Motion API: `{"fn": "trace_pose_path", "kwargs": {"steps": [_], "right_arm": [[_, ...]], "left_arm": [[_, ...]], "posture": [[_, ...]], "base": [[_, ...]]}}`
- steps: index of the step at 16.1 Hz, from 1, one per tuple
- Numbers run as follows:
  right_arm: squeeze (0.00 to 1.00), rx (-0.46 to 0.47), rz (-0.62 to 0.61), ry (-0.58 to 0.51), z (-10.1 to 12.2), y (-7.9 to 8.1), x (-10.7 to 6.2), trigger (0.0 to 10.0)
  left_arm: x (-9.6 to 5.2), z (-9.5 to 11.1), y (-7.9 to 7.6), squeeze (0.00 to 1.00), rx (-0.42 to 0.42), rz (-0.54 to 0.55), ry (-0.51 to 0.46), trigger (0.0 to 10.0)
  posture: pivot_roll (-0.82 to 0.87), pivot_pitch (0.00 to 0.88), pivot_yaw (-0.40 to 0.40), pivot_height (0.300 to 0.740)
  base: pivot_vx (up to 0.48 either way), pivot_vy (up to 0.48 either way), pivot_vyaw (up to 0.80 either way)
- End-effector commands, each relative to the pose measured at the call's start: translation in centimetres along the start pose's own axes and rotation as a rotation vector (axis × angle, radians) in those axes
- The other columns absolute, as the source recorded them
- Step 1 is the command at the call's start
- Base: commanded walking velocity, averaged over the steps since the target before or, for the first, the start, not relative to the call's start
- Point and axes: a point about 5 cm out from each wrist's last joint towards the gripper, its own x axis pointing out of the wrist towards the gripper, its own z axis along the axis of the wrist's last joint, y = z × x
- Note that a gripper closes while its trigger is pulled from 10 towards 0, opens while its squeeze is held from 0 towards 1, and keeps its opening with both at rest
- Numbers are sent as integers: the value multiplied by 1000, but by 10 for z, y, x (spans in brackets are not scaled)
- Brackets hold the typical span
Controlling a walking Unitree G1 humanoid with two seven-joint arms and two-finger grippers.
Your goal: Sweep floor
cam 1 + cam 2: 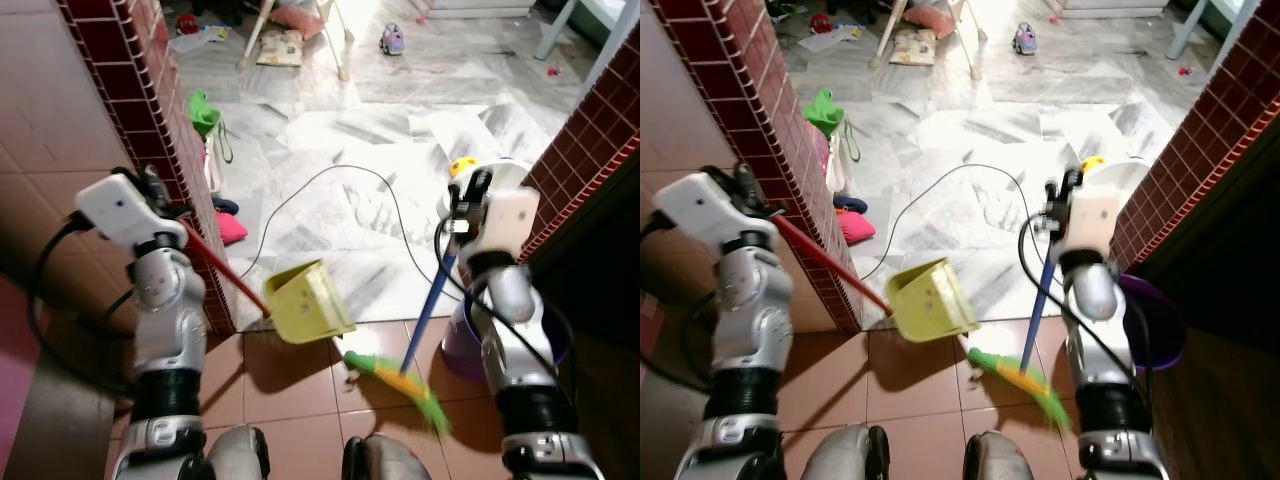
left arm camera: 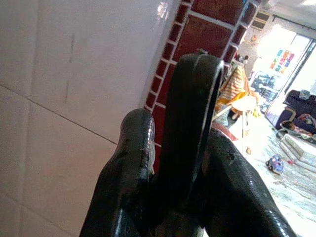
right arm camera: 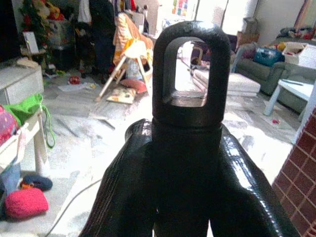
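My left gripper (image 1: 165,205) is shut on the red handle (image 1: 225,268) of a yellow dustpan (image 1: 305,300), which hangs tilted just above the terracotta floor tiles beside the brick wall corner. My right gripper (image 1: 462,205) is shut on the blue handle (image 1: 428,305) of a broom; its green and yellow bristle head (image 1: 400,385) rests on the tiles just right of and below the dustpan. In the left wrist view the black fingers (image 2: 133,182) clamp the handle's black loop end (image 2: 192,123). The right wrist view shows the broom's black hanging loop (image 3: 190,74) above the shut fingers (image 3: 123,187).
A black cable (image 1: 330,175) curves across the white marble floor ahead. Red-tiled walls stand at left (image 1: 150,120) and right (image 1: 590,150). A purple bucket (image 1: 465,345) sits by my right arm. A pink item (image 1: 230,228), a green bag (image 1: 203,112) and a toy car (image 1: 392,40) lie farther off.
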Motion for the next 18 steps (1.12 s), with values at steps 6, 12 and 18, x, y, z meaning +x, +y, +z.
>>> {"fn": "trace_pose_path", "kwargs": {"steps": [6,12,18], "right_arm": [[0,-1,6,-95,24,9,0,10000],[0,-87,15,-213,57,5,23,10000],[0,-1,-91,-143,53,5,32,10000]], "left_arm": [[-20,8,4,0,92,-129,5,10000],[-40,-19,-4,0,219,-246,90,10000],[-47,-48,-25,0,208,-283,159,10000]], "posture": [[-69,0,9,740],[-77,9,12,740],[-123,53,0,740]], "base": [[0,0,0],[0,0,0],[0,0,0]]}}
